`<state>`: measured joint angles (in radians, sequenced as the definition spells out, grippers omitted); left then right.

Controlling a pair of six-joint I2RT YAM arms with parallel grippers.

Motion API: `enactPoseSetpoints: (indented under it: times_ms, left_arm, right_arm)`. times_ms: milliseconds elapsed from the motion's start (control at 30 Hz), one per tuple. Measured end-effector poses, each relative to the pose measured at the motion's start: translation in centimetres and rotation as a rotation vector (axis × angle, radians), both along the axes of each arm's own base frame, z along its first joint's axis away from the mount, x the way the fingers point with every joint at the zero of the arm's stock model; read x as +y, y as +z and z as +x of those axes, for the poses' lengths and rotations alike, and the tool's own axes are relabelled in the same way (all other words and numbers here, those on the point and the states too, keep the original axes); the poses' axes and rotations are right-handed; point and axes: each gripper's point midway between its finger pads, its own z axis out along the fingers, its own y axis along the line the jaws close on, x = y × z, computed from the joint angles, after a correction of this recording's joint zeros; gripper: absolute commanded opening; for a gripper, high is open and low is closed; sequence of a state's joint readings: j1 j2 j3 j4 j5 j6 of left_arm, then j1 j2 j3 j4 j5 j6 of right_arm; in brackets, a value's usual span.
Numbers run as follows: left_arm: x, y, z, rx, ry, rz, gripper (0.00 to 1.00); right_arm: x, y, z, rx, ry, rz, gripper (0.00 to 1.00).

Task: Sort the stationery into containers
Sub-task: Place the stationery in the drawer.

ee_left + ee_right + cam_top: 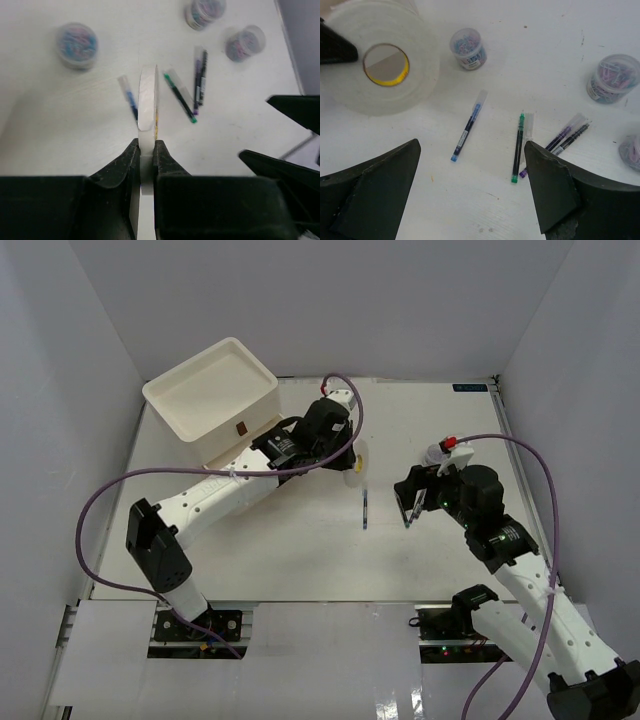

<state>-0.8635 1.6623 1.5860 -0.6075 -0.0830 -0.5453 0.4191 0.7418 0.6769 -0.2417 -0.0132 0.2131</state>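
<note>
Left gripper (146,150) is clamped tight on the white tape roll (148,100), held edge-on over the table (50,125): thin rim, yellowish core. Right gripper (471,150) is spread wide above the loose pens, blue pen (468,127) and green pen (518,150) among them. Beyond are clear jars (468,48) of pastel paper clips. Far back sits the white drawer unit (262,375).
</note>
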Motion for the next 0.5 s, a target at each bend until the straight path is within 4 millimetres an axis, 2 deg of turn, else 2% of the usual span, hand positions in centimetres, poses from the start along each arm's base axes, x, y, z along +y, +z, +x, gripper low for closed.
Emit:
enactPoseSetpoints:
  times_ms: [200, 267, 367, 500]
  left_arm:
    - [5.8, 3.4, 2.3, -0.208, 0.11, 0.241, 0.09]
    - [8.1, 3.9, 2.7, -0.267, 0.134, 0.344, 0.09]
    - [11.6, 3.2, 3.3, -0.332, 0.146, 0.521, 0.08]
    - [15.8, 0.5, 4.1, -0.329, 0.142, 0.739, 0.08]
  right_arm:
    - [-2.0, 1.1, -1.5, -0.052, -0.051, -0.027, 0.9]
    - [-2.5, 0.8, -1.7, -0.055, -0.066, -0.038, 0.9]
    - [-2.9, 0.1, -2.1, -0.042, -0.078, -0.051, 0.9]
    - [-3.0, -0.8, -2.1, -0.015, -0.078, -0.066, 0.9]
